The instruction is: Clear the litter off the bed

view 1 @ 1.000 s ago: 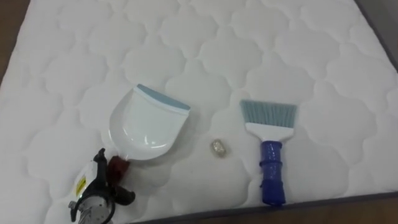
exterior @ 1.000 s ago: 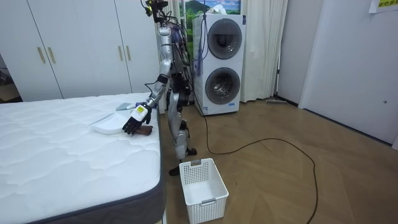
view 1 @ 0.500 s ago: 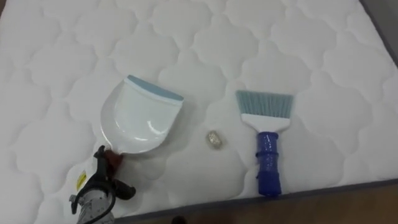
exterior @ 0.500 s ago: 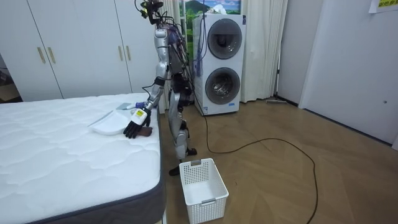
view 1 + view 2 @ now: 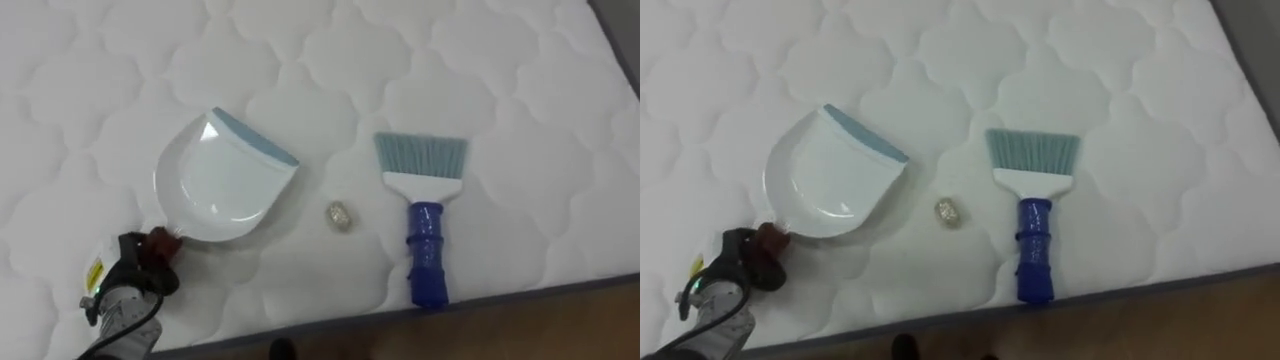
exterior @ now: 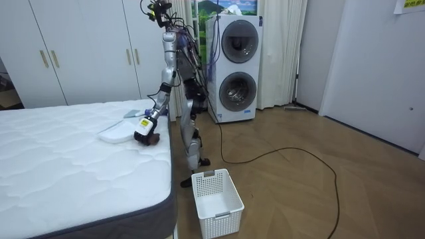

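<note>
White dustpan point(image 5: 225, 180): on the mattress point(image 5: 480, 60), just ahead of the fingers, lip pointing up and right, away from them.
Left hand point(image 5: 128, 283): we read the fingers as curled round the dustpan's red-brown handle point(image 5: 160, 240).
Scrap point(image 5: 340, 215): right of the fingers, between dustpan lip and brush point(image 5: 425, 235).
Brush: further right again, lying free; long axis runs from the bed edge inward, bristles at the far end.
Writing: none we can read.

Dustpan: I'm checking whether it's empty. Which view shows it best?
Left eye view: it looks down into the dustpan, its inside bare. The right eye view matches; the room view gives a distant side-on sliver.
</note>
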You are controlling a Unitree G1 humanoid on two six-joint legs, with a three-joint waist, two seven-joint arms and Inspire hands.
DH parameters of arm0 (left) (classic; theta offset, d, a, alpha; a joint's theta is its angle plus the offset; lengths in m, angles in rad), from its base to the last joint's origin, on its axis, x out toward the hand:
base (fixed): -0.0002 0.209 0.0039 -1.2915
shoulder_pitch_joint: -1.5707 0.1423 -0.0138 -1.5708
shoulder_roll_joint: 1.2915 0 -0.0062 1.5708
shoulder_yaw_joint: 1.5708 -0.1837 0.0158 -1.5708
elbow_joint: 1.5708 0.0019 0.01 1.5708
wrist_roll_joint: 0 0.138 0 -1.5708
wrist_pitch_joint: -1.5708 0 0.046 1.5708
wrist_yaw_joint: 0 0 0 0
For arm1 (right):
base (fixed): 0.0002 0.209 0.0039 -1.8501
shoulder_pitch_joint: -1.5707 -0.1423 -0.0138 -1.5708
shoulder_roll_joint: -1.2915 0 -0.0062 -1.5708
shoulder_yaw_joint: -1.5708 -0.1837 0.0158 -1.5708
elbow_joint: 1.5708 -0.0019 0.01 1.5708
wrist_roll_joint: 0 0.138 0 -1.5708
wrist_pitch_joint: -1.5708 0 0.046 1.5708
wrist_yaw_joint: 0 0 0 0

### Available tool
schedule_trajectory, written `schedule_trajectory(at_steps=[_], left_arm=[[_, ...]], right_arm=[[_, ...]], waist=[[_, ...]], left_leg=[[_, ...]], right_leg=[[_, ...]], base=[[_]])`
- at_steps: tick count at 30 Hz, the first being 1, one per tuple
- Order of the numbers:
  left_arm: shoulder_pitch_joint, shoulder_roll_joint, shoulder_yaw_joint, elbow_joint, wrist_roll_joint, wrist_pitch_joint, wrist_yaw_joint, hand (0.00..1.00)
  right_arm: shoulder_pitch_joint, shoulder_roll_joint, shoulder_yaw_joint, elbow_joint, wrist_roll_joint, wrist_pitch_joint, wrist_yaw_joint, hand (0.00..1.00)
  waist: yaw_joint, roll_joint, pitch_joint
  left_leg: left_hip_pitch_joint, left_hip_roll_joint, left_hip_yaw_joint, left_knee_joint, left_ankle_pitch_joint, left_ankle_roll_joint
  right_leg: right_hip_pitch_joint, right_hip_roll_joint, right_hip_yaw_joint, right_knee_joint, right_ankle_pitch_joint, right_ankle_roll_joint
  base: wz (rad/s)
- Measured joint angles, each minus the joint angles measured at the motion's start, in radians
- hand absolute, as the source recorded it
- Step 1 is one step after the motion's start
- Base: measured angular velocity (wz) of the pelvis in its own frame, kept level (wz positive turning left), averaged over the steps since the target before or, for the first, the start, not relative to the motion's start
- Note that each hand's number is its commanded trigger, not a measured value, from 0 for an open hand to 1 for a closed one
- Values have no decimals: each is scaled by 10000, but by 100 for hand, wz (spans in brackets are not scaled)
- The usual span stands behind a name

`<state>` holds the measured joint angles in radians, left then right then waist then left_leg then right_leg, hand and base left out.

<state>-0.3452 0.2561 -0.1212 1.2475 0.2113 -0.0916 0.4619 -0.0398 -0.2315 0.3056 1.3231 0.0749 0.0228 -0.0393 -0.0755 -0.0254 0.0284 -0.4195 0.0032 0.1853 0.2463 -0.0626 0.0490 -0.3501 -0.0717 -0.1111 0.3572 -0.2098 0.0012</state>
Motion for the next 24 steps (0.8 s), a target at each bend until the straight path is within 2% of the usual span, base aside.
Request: schedule_trajectory(at_steps=[4,6,8,13,18,24], left_arm=[[-80,-114,-29,31,-248,10,-36,100],[-172,-120,-33,21,-249,-17,-26,100],[-270,-124,-33,20,-252,-19,-42,100],[-317,-117,-114,19,-258,-4,-67,100],[-336,-117,-210,18,-255,-12,-71,100],[-356,-56,-421,4,-235,-23,-17,100]], right_arm=[[1,0,261,-11,-2,21,-141,0],[0,-2,260,-11,6,22,-163,0],[-3,1,276,-17,8,50,-155,0],[8,1,354,-26,6,219,-130,0],[-38,1,361,-44,47,221,-151,0],[-456,-6,329,-99,816,110,-580,0]], waist=[[-44,-13,68],[-55,-8,142],[-40,2,173],[-42,-14,184],[-23,-7,180],[-2,123,171]], left_leg=[[-434,59,10,323,-23,39],[-555,76,3,455,-30,59],[-679,85,10,590,-39,74],[-773,46,38,614,-16,109],[-806,23,53,618,-13,123],[-1041,167,35,1074,-204,123]], right_leg=[[-443,1,7,289,-14,-17],[-574,-3,11,423,-28,-28],[-739,-20,25,550,-69,-40],[-970,-86,33,734,-161,-33],[-1049,-124,27,801,-163,-30],[-1068,-40,-17,919,-193,-51]], base=[[-2],[0],[0],[0],[0],[0]])
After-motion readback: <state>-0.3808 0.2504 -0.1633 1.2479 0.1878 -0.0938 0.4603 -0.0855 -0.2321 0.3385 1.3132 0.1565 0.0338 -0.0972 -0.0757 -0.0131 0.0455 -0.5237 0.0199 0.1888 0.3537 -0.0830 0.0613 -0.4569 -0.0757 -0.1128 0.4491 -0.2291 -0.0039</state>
